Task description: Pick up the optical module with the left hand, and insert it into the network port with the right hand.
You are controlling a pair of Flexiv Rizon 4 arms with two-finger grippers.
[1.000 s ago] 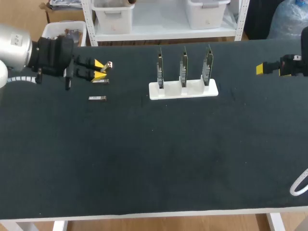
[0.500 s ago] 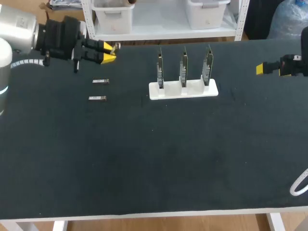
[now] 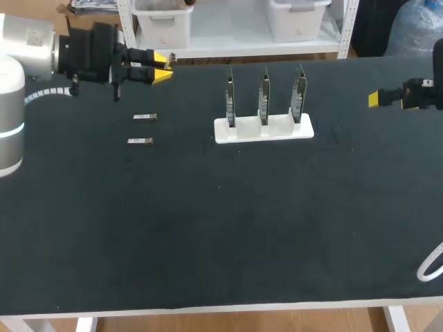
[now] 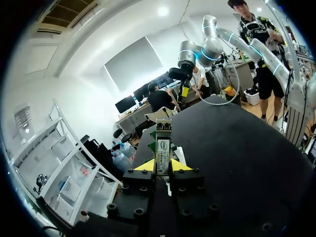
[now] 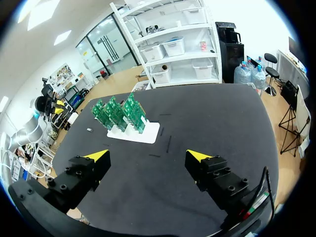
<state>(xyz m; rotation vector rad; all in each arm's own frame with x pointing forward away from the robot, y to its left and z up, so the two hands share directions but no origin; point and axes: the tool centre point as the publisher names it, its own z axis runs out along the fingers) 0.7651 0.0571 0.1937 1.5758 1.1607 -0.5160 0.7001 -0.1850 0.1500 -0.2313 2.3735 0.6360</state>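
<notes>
My left gripper hangs above the table's far left and points right, shut on a small silver optical module. In the left wrist view the module stands out between the yellow tips of this gripper. Two more modules lie on the black table beneath it. Three upright green network boards stand in a white holder at the back middle. My right gripper is at the far right, open and empty; in its own view the gripper faces the boards.
A white cable loop pokes in at the table's front right edge. The white holder's base lies between the two arms.
My left arm has risen from beside the loose modules and moved back and to the right with the module in its grip. The right arm has stayed still.
</notes>
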